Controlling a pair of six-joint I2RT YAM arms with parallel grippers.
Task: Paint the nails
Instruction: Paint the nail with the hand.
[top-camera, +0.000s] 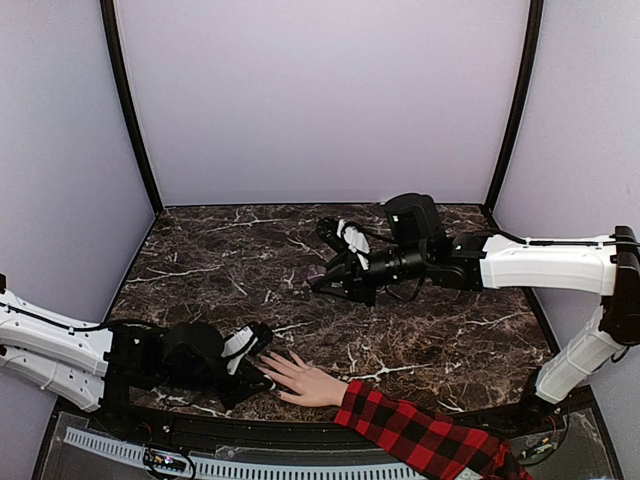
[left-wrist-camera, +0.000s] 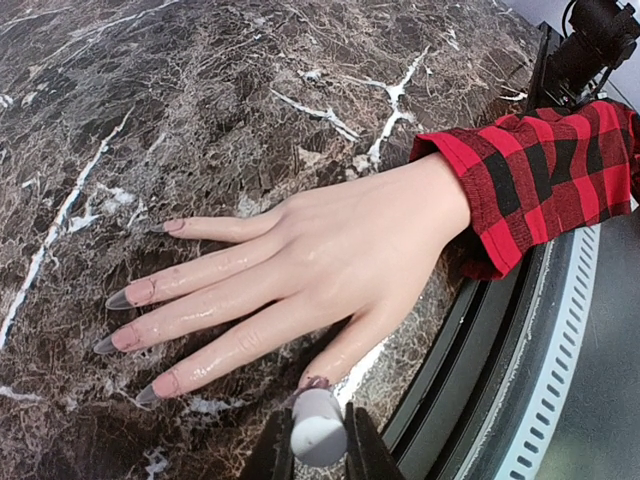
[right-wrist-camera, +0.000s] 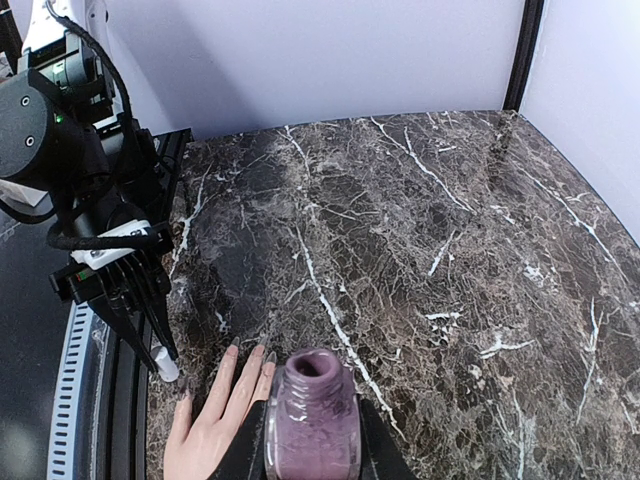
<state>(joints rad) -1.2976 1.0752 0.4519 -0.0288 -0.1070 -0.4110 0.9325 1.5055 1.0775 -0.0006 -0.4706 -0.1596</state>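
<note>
A pale hand (left-wrist-camera: 340, 250) with a red-and-black plaid sleeve (left-wrist-camera: 540, 170) lies flat on the marble table (top-camera: 220, 260), fingers spread. It also shows in the top view (top-camera: 305, 380). Its finger nails (left-wrist-camera: 118, 298) are long and greyish. The thumb nail (left-wrist-camera: 316, 383) carries purple polish. My left gripper (left-wrist-camera: 318, 445) is shut on the white brush cap (left-wrist-camera: 318, 428), whose brush end touches the thumb nail. My right gripper (right-wrist-camera: 312, 450) is shut on an open purple polish bottle (right-wrist-camera: 312, 425), held above the middle of the table in the top view (top-camera: 322, 275).
A black rail (left-wrist-camera: 480, 330) and a grey perforated strip (left-wrist-camera: 560, 350) run along the table's near edge, close to the thumb. Grey walls with black posts (top-camera: 130, 110) enclose the table. The left arm (right-wrist-camera: 60, 140) stands at the left of the right wrist view.
</note>
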